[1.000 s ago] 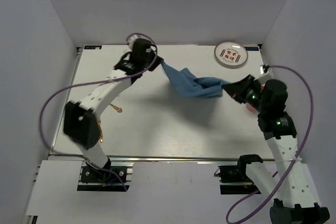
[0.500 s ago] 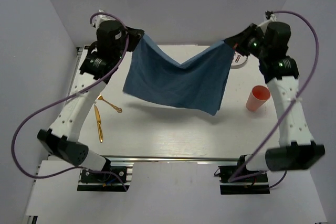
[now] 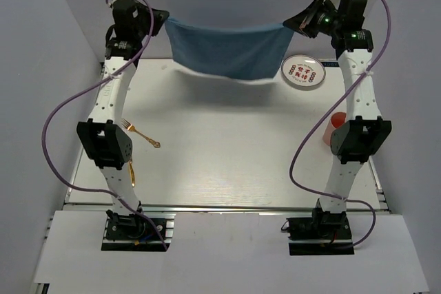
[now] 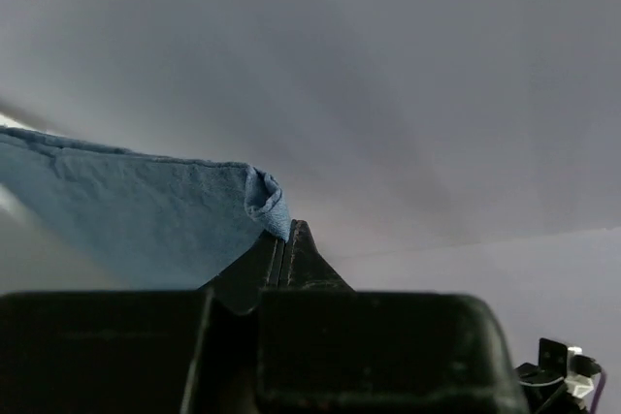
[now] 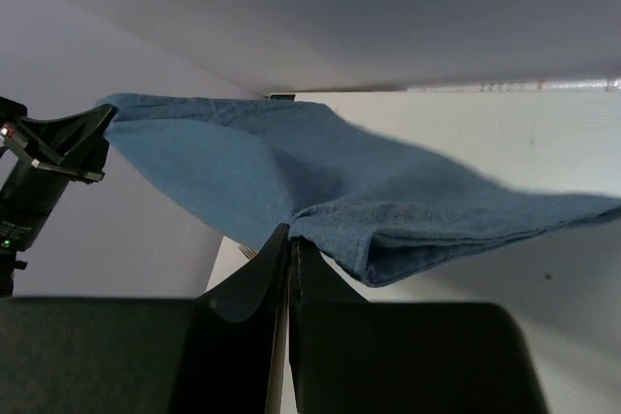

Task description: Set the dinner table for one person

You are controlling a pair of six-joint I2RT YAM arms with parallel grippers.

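Note:
A blue cloth (image 3: 227, 49) hangs stretched between my two raised grippers, high above the far edge of the white dinner table (image 3: 227, 149). My left gripper (image 3: 166, 21) is shut on its left top corner, seen in the left wrist view (image 4: 284, 233) with the cloth (image 4: 126, 206) beside it. My right gripper (image 3: 289, 24) is shut on the right top corner, seen in the right wrist view (image 5: 292, 238) with the cloth (image 5: 320, 181) spread ahead. The cloth's lower edge hangs free above the table.
A round white plate (image 3: 302, 72) with red marks lies at the far right. A pink cup (image 3: 334, 127) stands at the right, partly behind the right arm. A gold fork (image 3: 141, 134) and a gold knife (image 3: 130, 171) lie at the left. Grey walls surround the table.
Both arms have risen and moved back and apart. The cloth went from a crumpled bundle low over the table to a taut sheet held high at the far edge.

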